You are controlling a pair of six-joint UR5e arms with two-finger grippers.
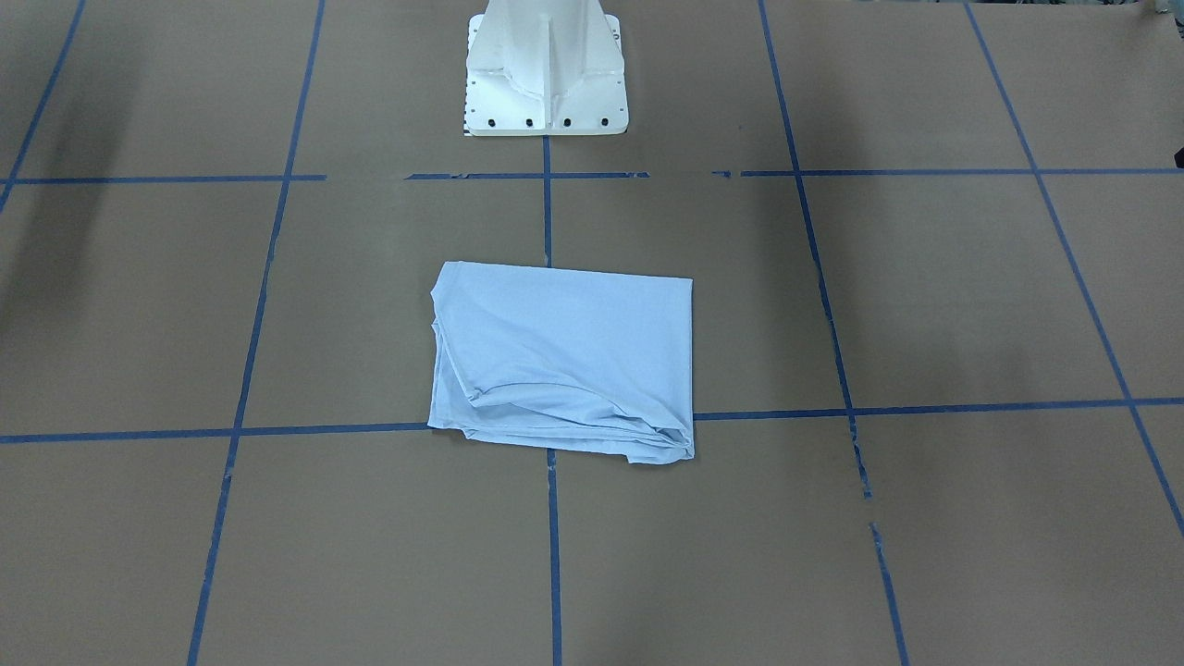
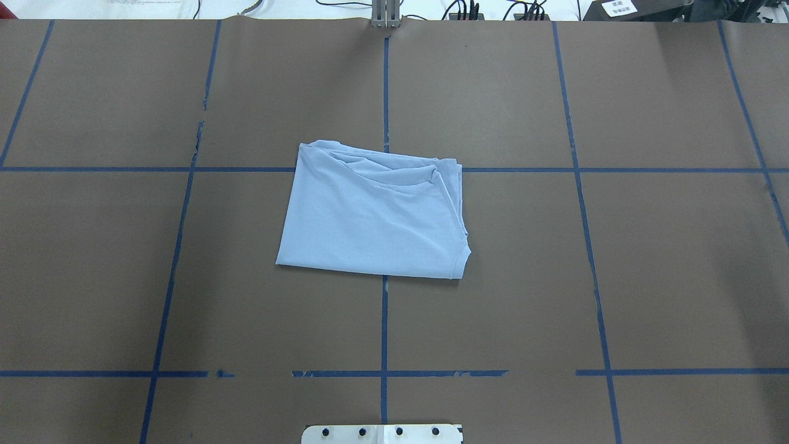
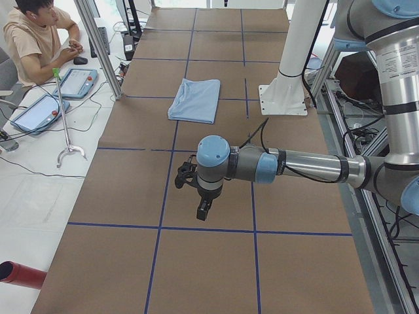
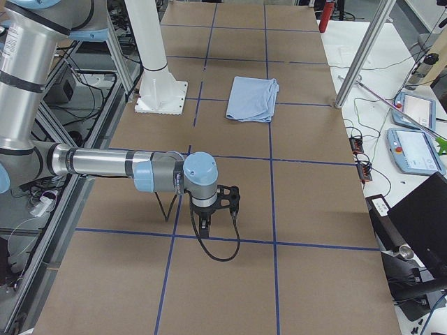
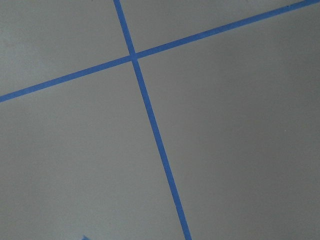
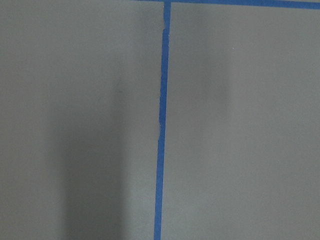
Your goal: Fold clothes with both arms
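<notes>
On table (image 2: pixel 123 277), folded T-shirt (image 2: pixel 370 213) well apart from left hand (image 3: pixel 203 210), right hand (image 4: pixel 203 222).

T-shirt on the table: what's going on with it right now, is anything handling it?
Nothing is handling it. The light blue T-shirt lies folded into a rough rectangle in the middle of the table, its layered edges uneven on the side away from the robot. The left gripper and right gripper hang over bare table at opposite ends, well clear of it. I cannot tell whether they are open.
</notes>
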